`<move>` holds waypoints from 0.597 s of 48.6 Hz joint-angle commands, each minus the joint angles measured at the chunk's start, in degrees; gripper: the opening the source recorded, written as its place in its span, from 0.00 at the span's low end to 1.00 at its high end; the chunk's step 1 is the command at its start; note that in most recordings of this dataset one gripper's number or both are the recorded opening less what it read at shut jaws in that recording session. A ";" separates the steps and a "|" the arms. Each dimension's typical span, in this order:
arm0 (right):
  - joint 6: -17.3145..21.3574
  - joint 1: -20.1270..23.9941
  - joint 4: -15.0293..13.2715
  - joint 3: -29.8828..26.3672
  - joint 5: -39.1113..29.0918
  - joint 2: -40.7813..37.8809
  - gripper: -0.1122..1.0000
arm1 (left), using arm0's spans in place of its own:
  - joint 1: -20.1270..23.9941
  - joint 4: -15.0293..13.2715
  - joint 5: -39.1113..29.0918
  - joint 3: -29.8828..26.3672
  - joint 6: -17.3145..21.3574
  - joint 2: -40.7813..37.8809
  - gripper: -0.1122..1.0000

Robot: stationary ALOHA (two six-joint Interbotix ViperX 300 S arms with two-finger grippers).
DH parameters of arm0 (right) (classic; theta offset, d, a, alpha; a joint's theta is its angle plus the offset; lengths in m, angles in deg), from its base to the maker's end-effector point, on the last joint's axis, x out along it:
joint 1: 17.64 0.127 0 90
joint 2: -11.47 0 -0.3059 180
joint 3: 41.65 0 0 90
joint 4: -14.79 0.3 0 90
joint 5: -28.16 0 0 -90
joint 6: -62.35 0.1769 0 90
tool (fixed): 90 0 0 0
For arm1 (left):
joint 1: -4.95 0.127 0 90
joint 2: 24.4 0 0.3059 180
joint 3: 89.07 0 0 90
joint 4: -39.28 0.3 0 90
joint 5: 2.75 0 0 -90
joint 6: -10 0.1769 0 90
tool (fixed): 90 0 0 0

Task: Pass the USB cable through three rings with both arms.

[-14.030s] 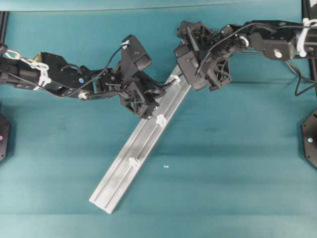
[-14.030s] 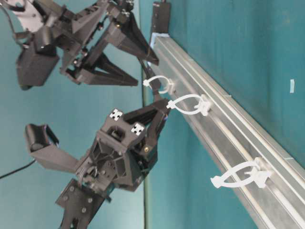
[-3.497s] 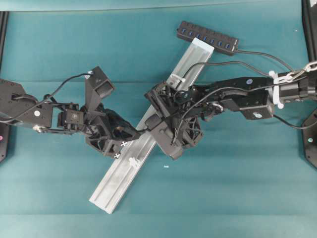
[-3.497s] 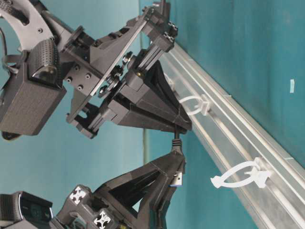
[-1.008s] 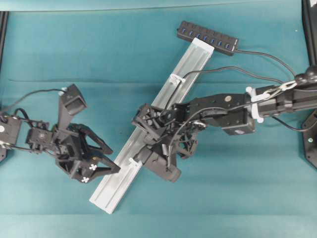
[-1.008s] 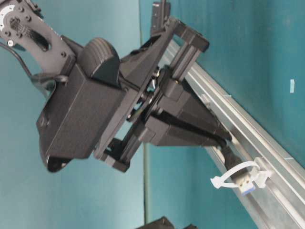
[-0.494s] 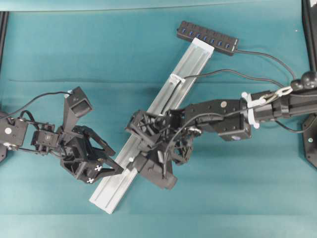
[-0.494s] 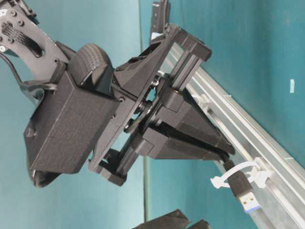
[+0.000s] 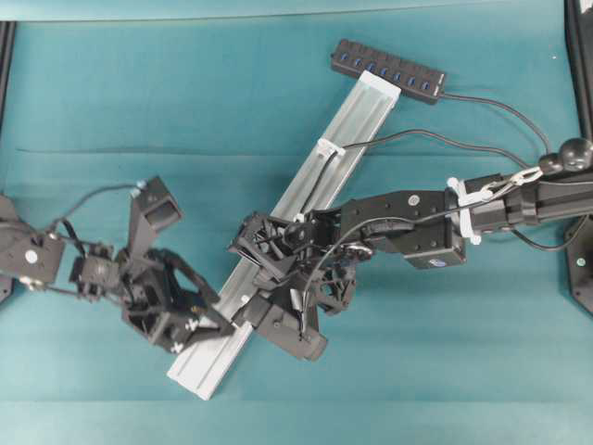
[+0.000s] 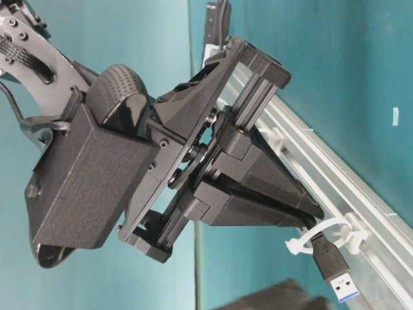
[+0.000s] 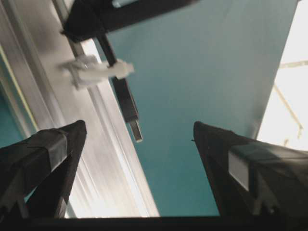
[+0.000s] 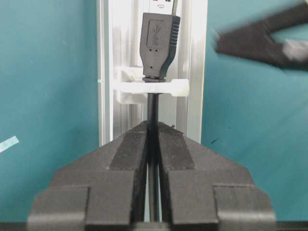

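Overhead: right gripper (image 9: 248, 298) reaches across the silver rail (image 9: 347, 139) lying diagonally on the teal desk (image 9: 445, 352), over its lower stretch; the left gripper (image 9: 218, 320) sits just beside the rail's lower left edge, jaws spread wide, holding nothing. Black hub (image 9: 389, 70) lies at the rail's far end; the USB cable (image 9: 435, 137) runs from it through the upper ring (image 9: 326, 147). Table level: right jaws clamped on the cable just short of the nearest ring (image 10: 322, 234); the plug (image 10: 334, 268) pokes out past that ring. Left wrist: plug hangs beyond the white ring, between the two parted fingers (image 11: 45, 154). Right wrist: jaws pinch the cord, plug already through the ring.
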 commanded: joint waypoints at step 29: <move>0.26 0.35 0.26 -0.53 0.35 -0.09 0.16 | -0.09 0.09 2.37 -3.69 -0.09 -4.48 0.97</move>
